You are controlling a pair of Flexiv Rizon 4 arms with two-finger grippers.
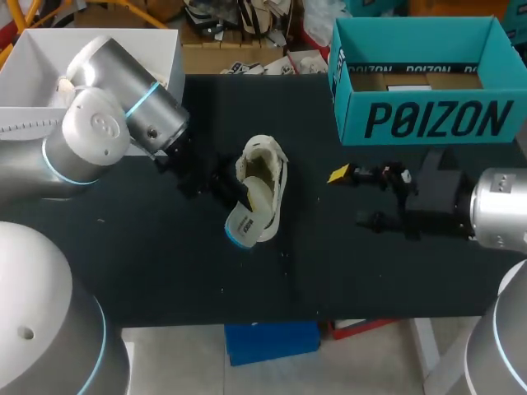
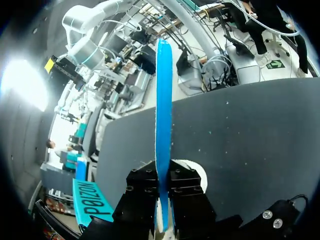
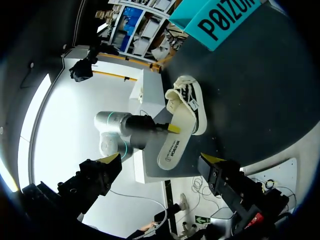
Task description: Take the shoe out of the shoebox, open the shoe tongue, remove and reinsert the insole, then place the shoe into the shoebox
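Pinches the insole (image 2: 163,100) with the left gripper (image 2: 163,182), both fingers pressed on its two faces, the blue edge turned up, the insole touching the shoe (image 1: 268,173) near the middle of the table (image 1: 165,271). Holds the right gripper (image 1: 351,197) spread wide and touching nothing, toward the right edge, apart from the shoe. Shows the shoebox (image 1: 428,123) open at the far right corner.

Cream shoe (image 1: 277,183) with black trim — insole (image 1: 249,216) cream over blue; teal shoebox (image 1: 428,123), black table (image 1: 165,263).
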